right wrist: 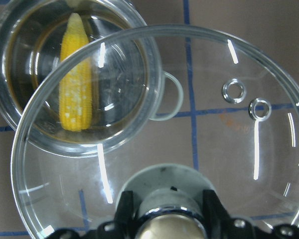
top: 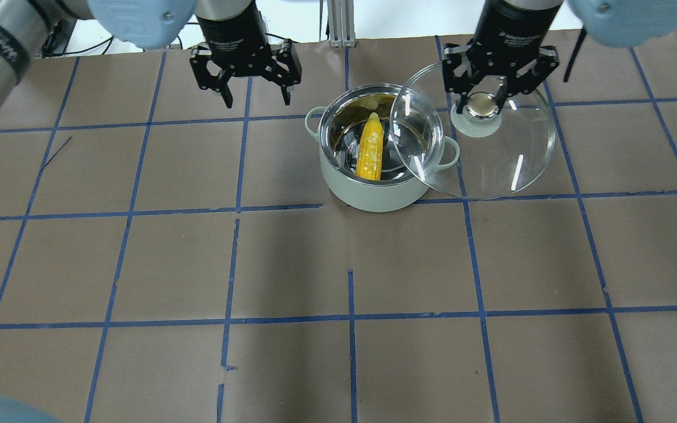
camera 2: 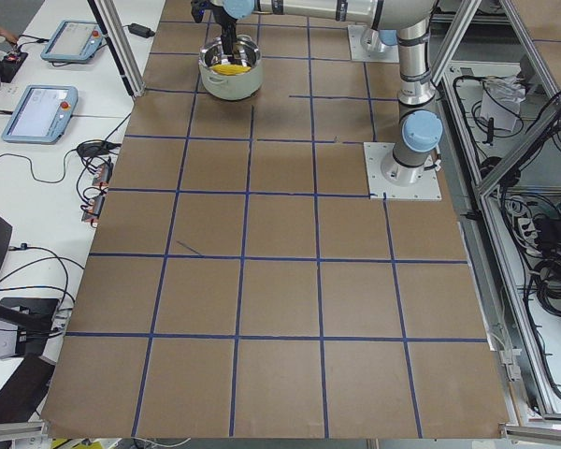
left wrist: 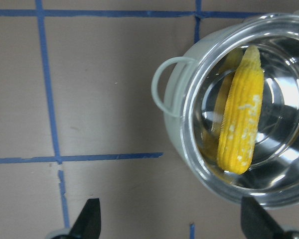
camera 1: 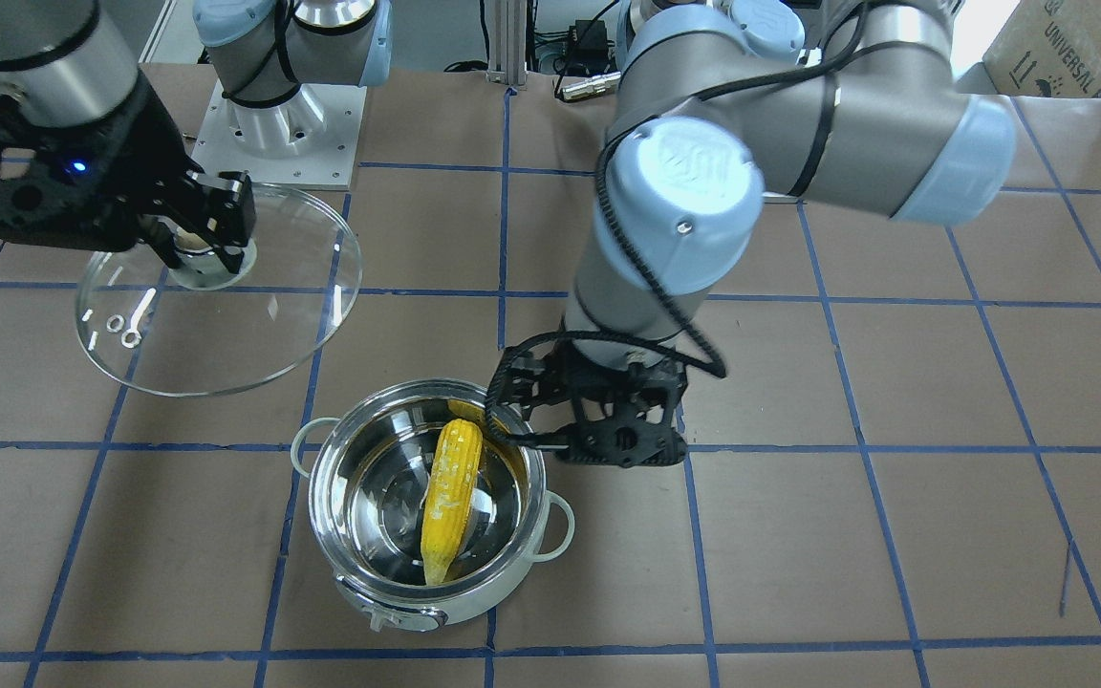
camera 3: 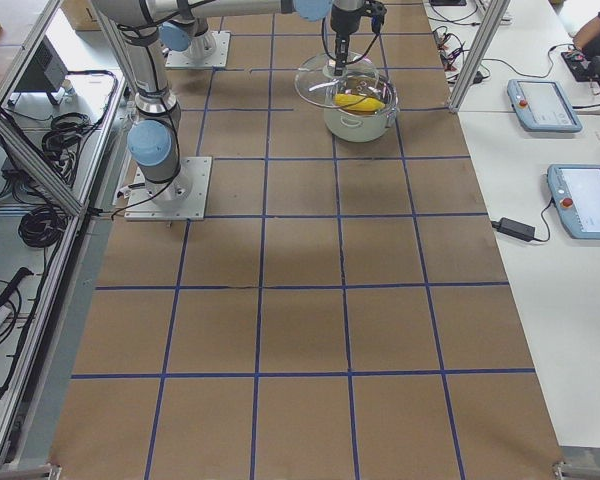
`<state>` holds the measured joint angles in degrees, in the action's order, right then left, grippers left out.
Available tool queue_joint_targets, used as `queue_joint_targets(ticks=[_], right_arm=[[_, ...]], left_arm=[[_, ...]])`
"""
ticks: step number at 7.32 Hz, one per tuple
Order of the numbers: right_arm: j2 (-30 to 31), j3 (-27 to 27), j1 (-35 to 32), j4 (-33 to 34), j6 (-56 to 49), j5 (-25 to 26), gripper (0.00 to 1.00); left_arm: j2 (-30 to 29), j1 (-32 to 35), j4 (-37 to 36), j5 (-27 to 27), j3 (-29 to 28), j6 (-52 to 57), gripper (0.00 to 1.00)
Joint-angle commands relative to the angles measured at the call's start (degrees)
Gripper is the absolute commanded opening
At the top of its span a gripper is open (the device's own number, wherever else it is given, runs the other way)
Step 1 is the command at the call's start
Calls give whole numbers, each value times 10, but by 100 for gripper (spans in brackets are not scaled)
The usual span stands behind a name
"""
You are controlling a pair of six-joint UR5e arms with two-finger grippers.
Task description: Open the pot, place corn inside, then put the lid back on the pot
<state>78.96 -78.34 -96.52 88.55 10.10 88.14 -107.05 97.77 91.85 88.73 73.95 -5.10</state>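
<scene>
Pot [top: 368,197] stands open on the table [top: 138,264] (brown paper w/ blue tape grid), toward the operators' side. Corn [top: 371,154] is inside, lying across the steel bottom, pointed tip toward the operators and thick end toward the robot. Whitish patches face up; a yellow reflection shows on the inner wall. L gripper [top: 256,101] hangs above the table on the robot's-left side of the pot, near one loop handle [left wrist: 164,89], not touching it. Its jaws are spread wide w/ nothing btwn them. In its wrist cam one black fingertip [left wrist: 89,221] sits at the bottom edge, the other far across the frame, w/ only paper and the pot's near wall btwn. R gripper [top: 482,106] is clamped on the lid's knob [right wrist: 169,231], one finger each side of the beige-topped silver cap. Lid [top: 491,164] hangs from that grip, off the table, on the robot's-right side of the pot. From overhead its rim overlaps the pot's right rim and handle, but the front cam shows lid and pot apart w/ bare paper btwn, so it is not seated. Glass is clear, corn visible through it in the R wrist cam. Two small metal rings [right wrist: 234,91] sit in the glass near the rim.
</scene>
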Motion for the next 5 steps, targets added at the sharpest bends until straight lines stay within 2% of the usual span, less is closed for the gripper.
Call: queue_joint_targets(ticks=[1,2,3,5], right_arm=[[-80,53,-46,18,26,5,40],[-111,82,-59,22,26,6,40],[-139,97,-73,22,27,8,40],[-168,101,-80,35,26,4,40]], left_arm=[[127,-57,-2,16,110,96,100],[177,-77,5,18,128,113,100],[192,-79,20,19,124,115,100],[166,-79,19,14,113,115,100]])
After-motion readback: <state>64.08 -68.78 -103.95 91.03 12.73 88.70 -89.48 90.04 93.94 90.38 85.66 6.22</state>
